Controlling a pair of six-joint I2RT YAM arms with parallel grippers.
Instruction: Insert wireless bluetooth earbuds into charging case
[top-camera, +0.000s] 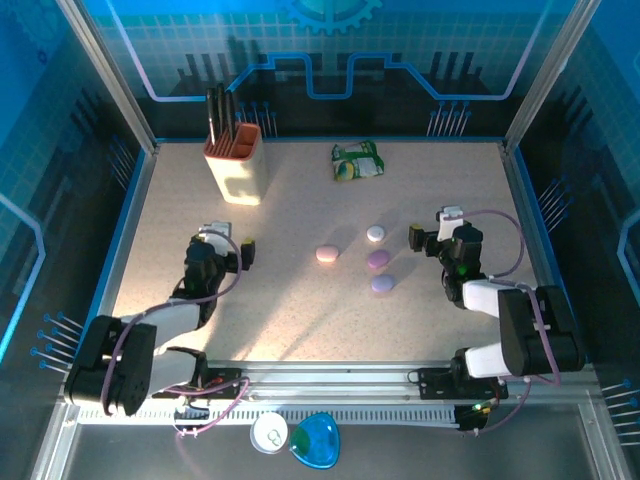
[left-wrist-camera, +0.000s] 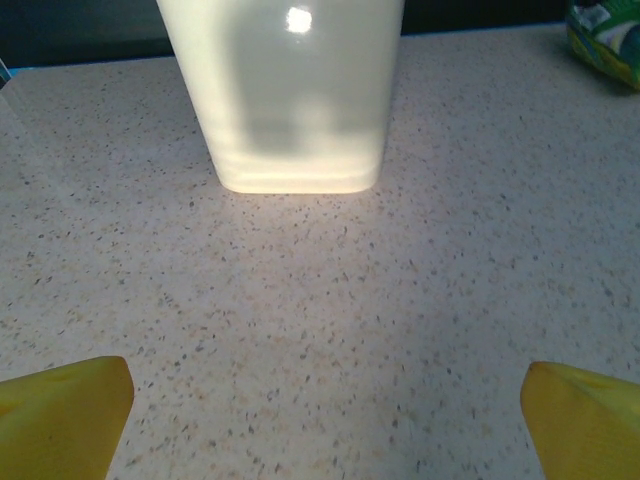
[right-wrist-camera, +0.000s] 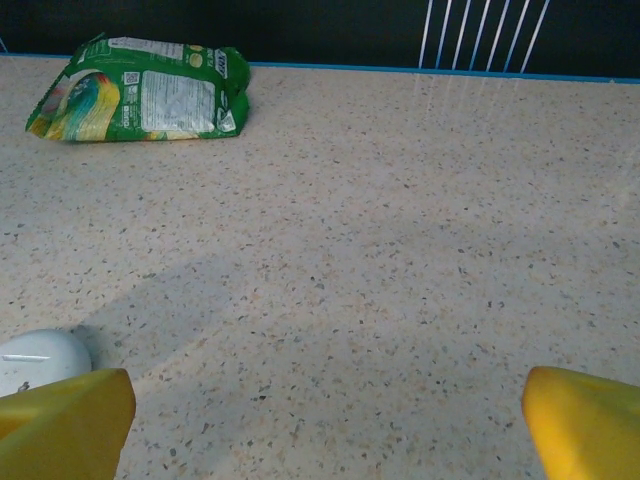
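Note:
Four closed pebble-shaped charging cases lie mid-table: a pink case (top-camera: 328, 254), a white case (top-camera: 375, 233), and two lilac cases (top-camera: 378, 259) (top-camera: 383, 284). The earbuds are out of view. My left gripper (top-camera: 228, 245) is held up on the left side, well left of the pink case, open with bare table between its yellow fingers (left-wrist-camera: 60, 415). Just right of the cases, my right gripper (top-camera: 432, 228) stands open and holds nothing. In the right wrist view the white case (right-wrist-camera: 40, 358) lies just beyond the left fingertip (right-wrist-camera: 65, 425).
A cream holder (top-camera: 235, 160) with dark utensils stands at the back left, straight ahead of the left gripper (left-wrist-camera: 290, 90). A green packet (top-camera: 357, 160) (right-wrist-camera: 140, 90) lies at the back middle. A white round lid (top-camera: 269, 432) and a blue piece (top-camera: 315, 440) sit below the near rail.

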